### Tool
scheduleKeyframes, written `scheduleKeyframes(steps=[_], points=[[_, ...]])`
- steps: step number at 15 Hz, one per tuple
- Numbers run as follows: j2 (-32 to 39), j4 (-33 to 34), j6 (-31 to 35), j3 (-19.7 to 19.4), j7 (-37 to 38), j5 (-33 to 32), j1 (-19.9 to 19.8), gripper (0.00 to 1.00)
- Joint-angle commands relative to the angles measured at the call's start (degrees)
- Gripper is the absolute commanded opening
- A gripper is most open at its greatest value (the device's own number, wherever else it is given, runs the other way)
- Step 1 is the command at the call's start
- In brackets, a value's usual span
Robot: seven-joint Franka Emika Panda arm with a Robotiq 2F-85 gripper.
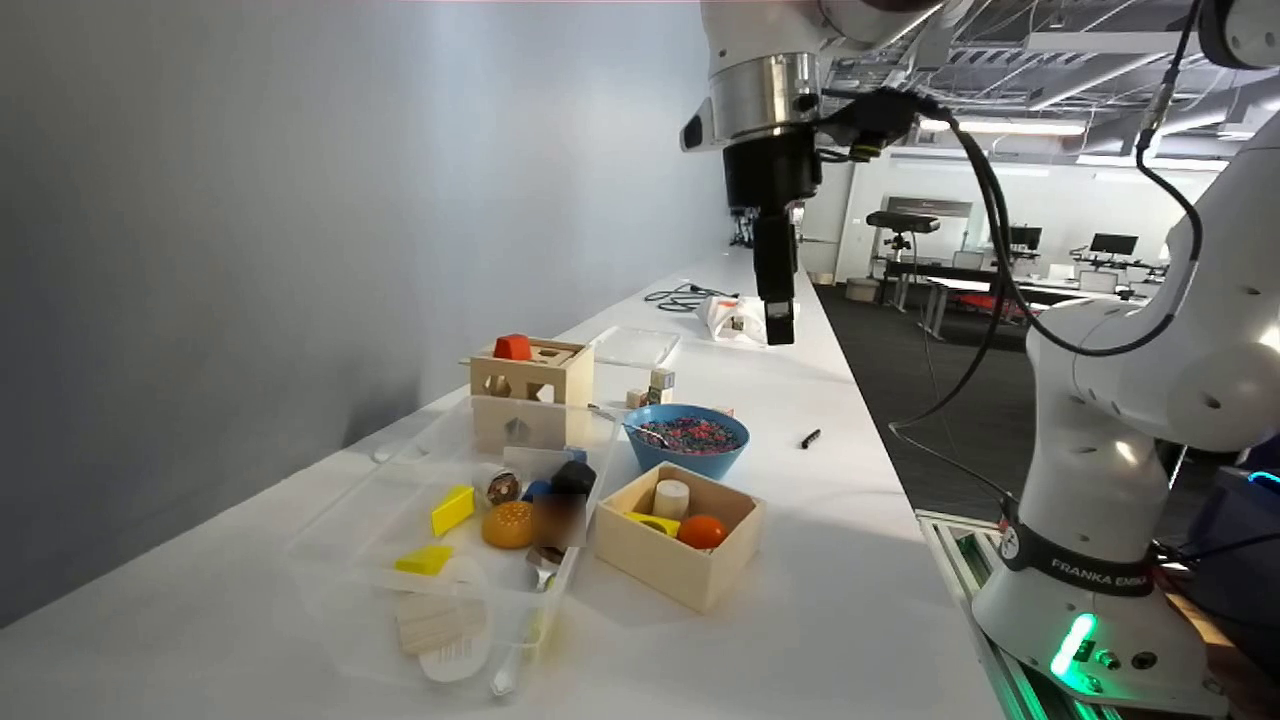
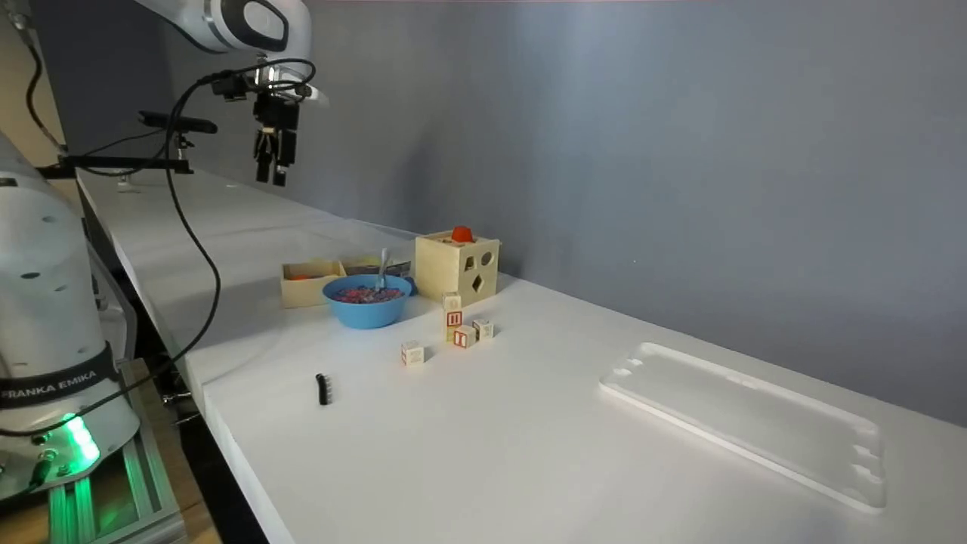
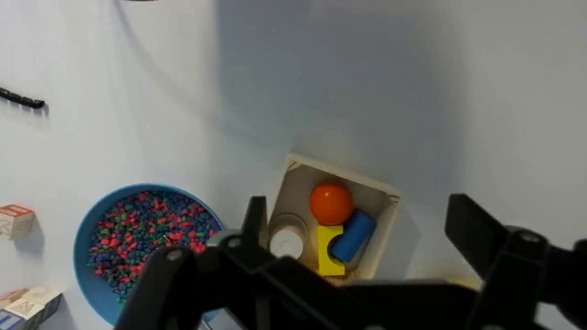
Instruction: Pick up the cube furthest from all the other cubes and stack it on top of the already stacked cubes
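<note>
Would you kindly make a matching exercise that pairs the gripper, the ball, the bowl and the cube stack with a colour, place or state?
Things:
1. Gripper
2. Ball
3. Bowl
4. Cube stack

Descriptions:
A. Blue, with coloured bits inside
B. Upright, with single cubes close by
C. Open, in the air above the table
D. Orange, in the small wooden box

Right pairs: 1-C, 2-D, 3-A, 4-B
</note>
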Motion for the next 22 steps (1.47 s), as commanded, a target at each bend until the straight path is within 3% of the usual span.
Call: scheduleKeyframes(steps=[1, 5, 10, 11, 13, 17, 22], points=[[-3.47, -5.34, 2.79, -4.37, 0.35, 0.26, -3.28, 1.00], [-6.15, -11.29, 8.31, -9.17, -1.38, -2.50, -7.97, 1.00], [-7.11, -16.45, 20.40, -11.30, 3.04, -13.95, -16.24, 1.00], [-5.11, -13.49, 16.67, -11.31, 0.47, -10.58, -13.92, 1.00], [-5.21, -14.76, 18.99, -11.87, 0.98, -12.42, -15.93, 1.00], [-6.31, -15.37, 19.39, -12.20, 1.16, -10.71, -15.41, 1.00], [-3.27, -16.46, 25.35, -20.85, -6.97, -2.40, -16.72, 1.00]])
